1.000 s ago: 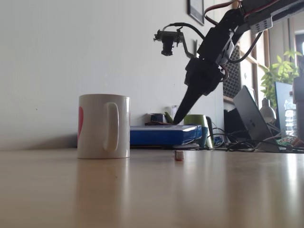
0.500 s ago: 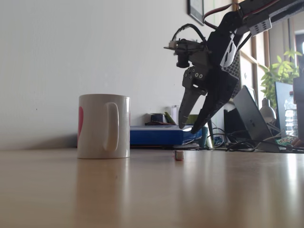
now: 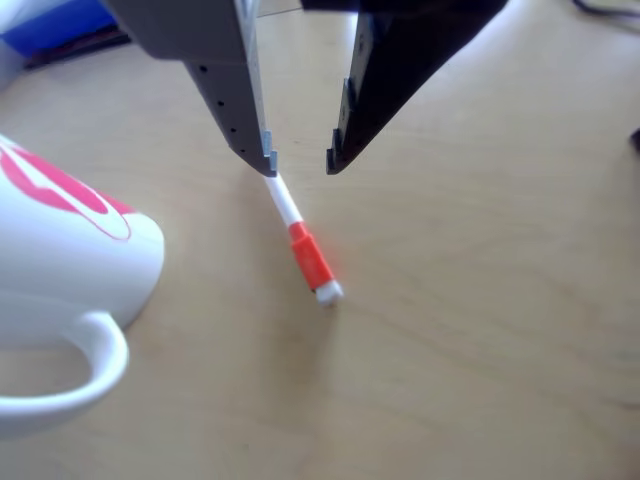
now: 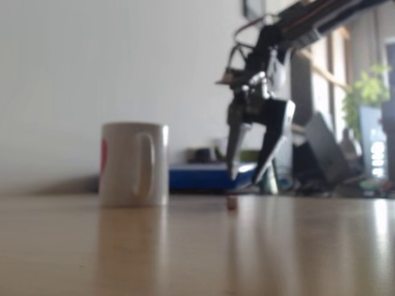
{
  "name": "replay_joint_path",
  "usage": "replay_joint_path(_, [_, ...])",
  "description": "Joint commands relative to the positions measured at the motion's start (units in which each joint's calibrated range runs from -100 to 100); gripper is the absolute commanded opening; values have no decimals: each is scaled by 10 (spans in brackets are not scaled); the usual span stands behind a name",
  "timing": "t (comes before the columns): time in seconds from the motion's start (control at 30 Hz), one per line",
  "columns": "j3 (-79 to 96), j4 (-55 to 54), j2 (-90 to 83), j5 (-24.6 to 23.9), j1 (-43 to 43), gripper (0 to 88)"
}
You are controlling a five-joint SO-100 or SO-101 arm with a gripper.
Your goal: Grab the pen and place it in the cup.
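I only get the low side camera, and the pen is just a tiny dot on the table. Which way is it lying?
Observer: In the other view the pen lies flat, slanting from upper left to lower right, its orange-red cap toward the lower right.
Operator: Is the claw right over it?
Observer: The end effector is open; its grey finger tip covers the pen's white end, and the black finger stands off to the right.
Operator: Where's the cup from there?
Observer: The cup is at the left edge of that view, apart from the pen, pink design showing.
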Motion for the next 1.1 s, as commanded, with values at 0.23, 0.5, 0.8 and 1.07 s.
replay_joint_path(0.23, [-101,38,63,38,8,142])
replay_joint_path(0.5, [-203,38,158,38,5,142])
replay_joint_path(0.8, [-216,39,222,40,20,142])
replay_joint_path(1.07, [-211,38,226,33,22,135])
